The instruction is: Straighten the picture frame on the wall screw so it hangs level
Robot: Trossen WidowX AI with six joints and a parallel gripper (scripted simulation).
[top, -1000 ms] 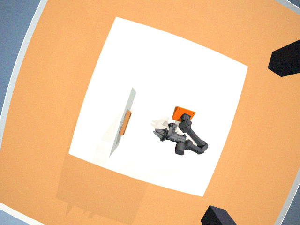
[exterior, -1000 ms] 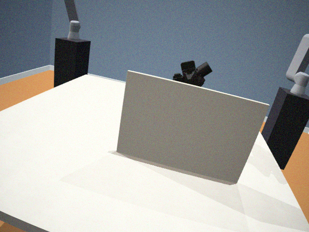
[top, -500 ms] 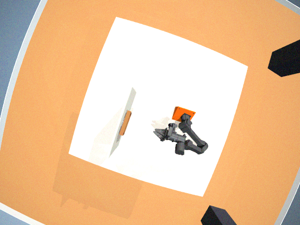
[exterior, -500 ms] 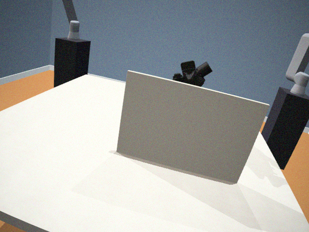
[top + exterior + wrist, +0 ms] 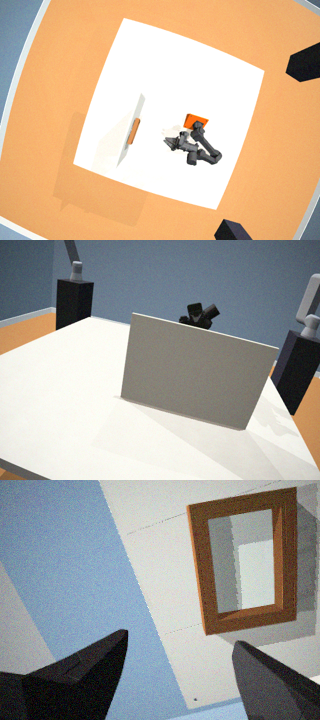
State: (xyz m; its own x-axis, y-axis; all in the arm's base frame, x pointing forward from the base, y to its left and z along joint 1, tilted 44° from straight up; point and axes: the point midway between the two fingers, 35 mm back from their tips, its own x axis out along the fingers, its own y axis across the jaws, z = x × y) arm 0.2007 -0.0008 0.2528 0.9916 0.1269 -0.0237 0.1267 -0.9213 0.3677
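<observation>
The brown picture frame (image 5: 133, 131) (image 5: 199, 570) hangs on the front of the upright pale board (image 5: 141, 101) (image 5: 199, 369) (image 5: 157, 580). In the wrist view its sides are not parallel to the board's edges, so it sits crooked by several degrees; which side is higher I cannot tell for certain. The screw and the notched strip are hidden. My gripper (image 5: 164, 139) (image 5: 182, 637) is open and empty. It stands well off the board, with a wide gap between its fingertips and the frame. The frame is upper right of the fingertips in the wrist view.
My arm's orange base plate (image 5: 192, 121) stands on the white table (image 5: 180, 51) (image 5: 64, 369), facing the board. Black pedestals (image 5: 305, 63) (image 5: 74, 299) stand beyond the table, and grey arm parts (image 5: 308, 299) rise from them. The board hides most of my arm in the exterior view.
</observation>
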